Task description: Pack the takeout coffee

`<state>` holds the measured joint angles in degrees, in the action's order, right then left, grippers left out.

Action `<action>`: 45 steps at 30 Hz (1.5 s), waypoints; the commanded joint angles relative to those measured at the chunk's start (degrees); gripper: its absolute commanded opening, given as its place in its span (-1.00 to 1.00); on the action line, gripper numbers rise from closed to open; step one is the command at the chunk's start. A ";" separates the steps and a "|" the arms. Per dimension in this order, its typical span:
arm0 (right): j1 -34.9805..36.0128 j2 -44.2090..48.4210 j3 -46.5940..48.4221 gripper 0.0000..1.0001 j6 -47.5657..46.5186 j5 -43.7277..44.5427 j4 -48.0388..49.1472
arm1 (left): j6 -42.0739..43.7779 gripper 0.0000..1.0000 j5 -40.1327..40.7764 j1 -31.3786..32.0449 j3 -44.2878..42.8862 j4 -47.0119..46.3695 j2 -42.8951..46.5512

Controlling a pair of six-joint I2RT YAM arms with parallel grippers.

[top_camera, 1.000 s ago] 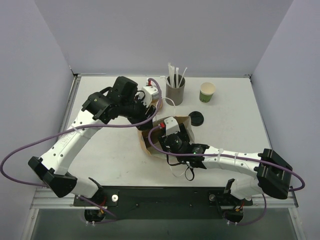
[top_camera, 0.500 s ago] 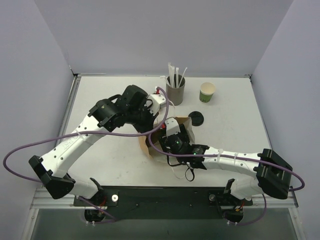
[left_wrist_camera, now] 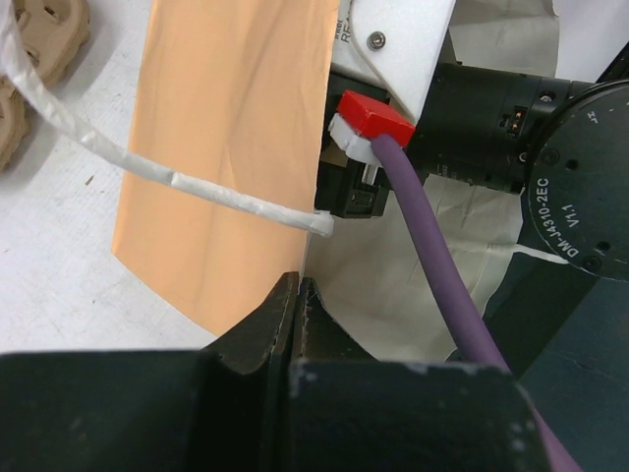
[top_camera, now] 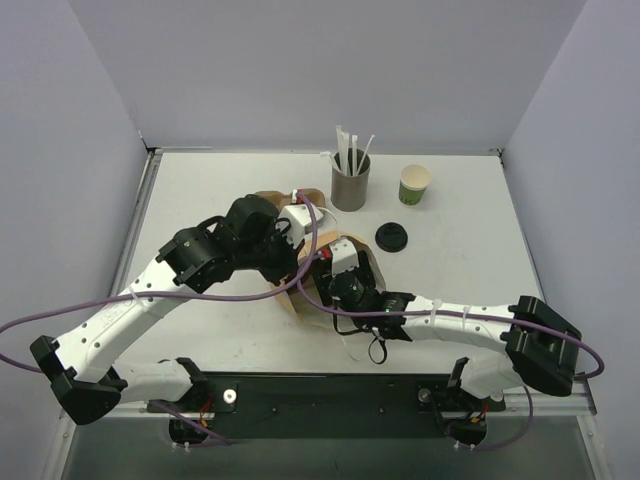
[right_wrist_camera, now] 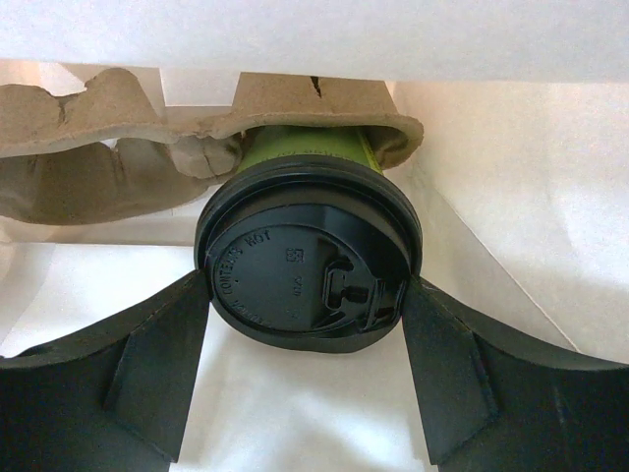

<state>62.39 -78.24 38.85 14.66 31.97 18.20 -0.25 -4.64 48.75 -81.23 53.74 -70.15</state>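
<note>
The left claw has stayed near the centre of the top view and has gone from open to fully closed. Its jaws now appear to pinch the edge of the paper bag. This probably steadies the bag mouth for packing.

The right claw is spread wide inside the bag and grips the takeout coffee by both sides of its black lid. The cup rests in a cardboard carrier at the centre of the desk.

Grey straw holder and open green cup stand upright — black lid lies nearby.
</note>
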 commanded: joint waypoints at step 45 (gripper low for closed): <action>-4.03 -0.34 6.32 0.41 4.94 -1.47 -9.23 | -1.68 -1.00 -5.99 -0.76 -1.47 4.97 -1.65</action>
<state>59.86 -78.65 42.02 18.13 27.53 12.95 -0.84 -8.10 48.49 -80.71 52.95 -70.78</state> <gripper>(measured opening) 0.701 0.025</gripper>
